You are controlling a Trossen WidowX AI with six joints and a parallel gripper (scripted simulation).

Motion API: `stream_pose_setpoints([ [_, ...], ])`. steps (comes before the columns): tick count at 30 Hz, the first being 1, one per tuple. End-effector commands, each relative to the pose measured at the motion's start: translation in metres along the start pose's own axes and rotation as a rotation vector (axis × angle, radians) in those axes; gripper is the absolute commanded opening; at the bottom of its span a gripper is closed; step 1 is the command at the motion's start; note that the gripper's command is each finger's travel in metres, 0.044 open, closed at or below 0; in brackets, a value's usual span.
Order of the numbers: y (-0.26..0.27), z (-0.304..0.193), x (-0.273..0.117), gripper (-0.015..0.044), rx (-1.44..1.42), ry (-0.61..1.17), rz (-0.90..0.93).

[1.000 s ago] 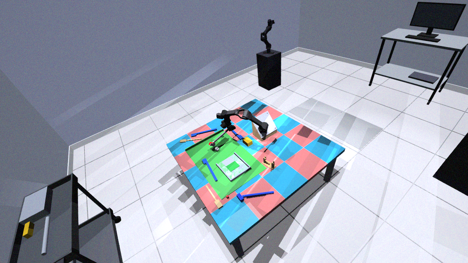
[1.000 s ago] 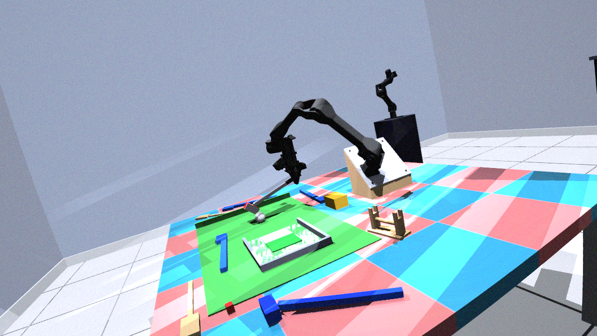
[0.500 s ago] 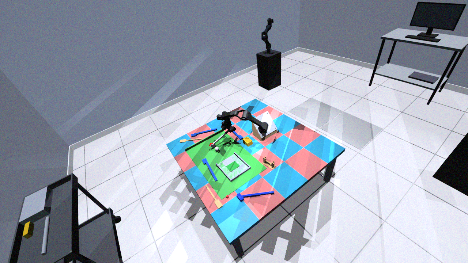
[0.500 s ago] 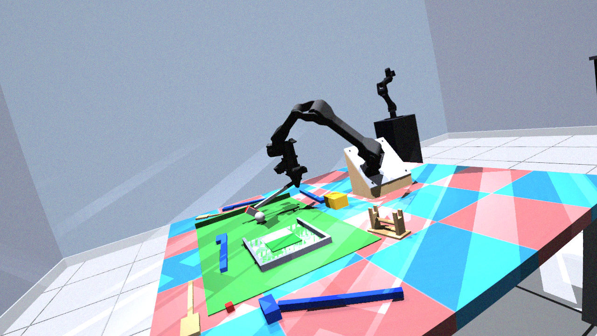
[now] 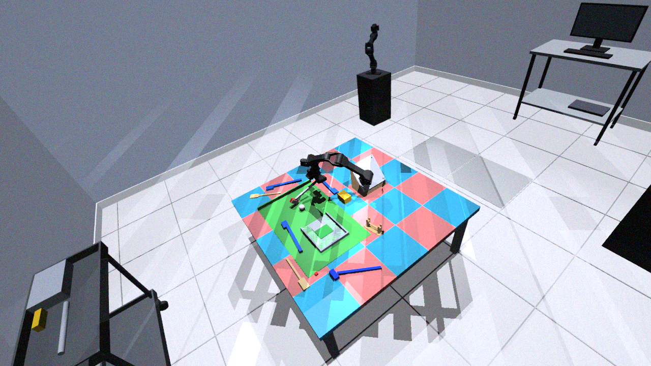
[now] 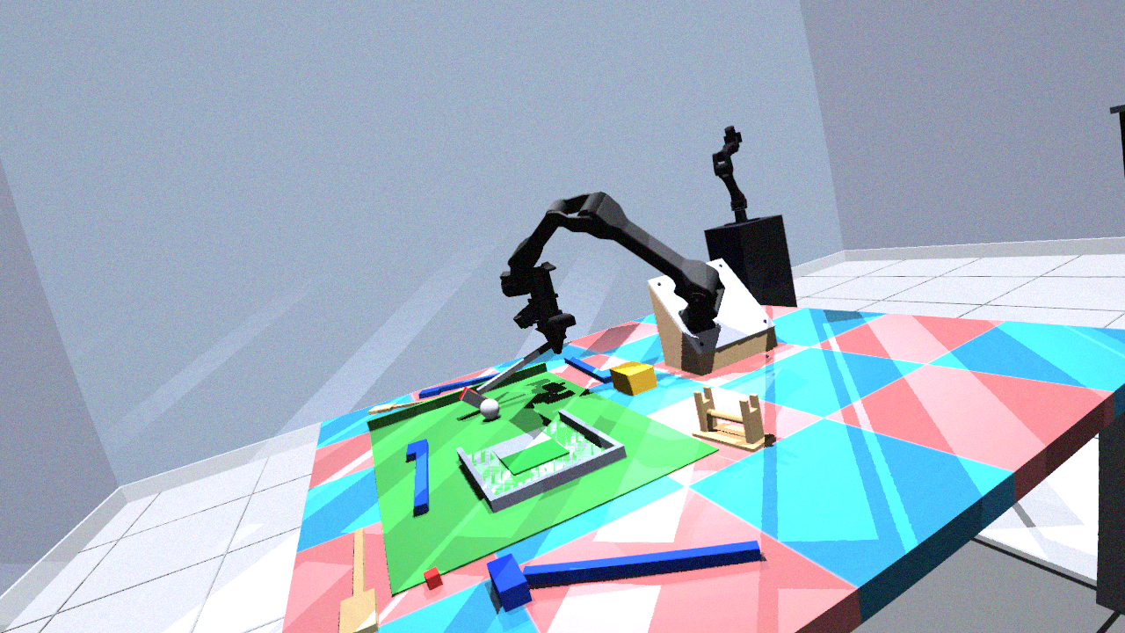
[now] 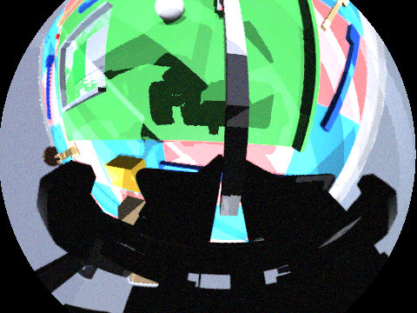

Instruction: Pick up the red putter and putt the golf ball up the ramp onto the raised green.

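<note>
One gripper (image 6: 555, 339) pinches the red putter (image 6: 503, 373) by its shaft end, its head low on the green mat (image 6: 440, 504) just beside the golf ball (image 6: 489, 406).

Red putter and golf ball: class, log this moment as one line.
end effector: shut on red putter | putter head: low, just behind golf ball | ball: on green mat, short of raised green

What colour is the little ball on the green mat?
White. The golf ball shows best in the exterior view.
</note>
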State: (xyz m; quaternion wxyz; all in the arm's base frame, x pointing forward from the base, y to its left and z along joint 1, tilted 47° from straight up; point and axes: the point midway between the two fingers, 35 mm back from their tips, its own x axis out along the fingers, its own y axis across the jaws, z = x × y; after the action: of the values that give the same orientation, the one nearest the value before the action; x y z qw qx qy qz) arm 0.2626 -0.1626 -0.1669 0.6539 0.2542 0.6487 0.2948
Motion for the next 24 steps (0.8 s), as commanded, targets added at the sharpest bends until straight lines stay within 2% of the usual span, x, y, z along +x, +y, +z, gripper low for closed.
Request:
stream_pose_setpoints([
  [1, -0.012, 0.000, -0.001, 0.0000, -0.001, -0.007, -0.003],
  [9, -0.001, 0.001, 0.000, 0.0000, 0.003, -0.005, 0.000],
  [19, 0.119, 0.001, 0.000, 0.0000, 0.001, -0.006, 0.007],
  [24, 0.126, 0.000, 0.000, 0.0000, 0.001, -0.005, 0.008],
])
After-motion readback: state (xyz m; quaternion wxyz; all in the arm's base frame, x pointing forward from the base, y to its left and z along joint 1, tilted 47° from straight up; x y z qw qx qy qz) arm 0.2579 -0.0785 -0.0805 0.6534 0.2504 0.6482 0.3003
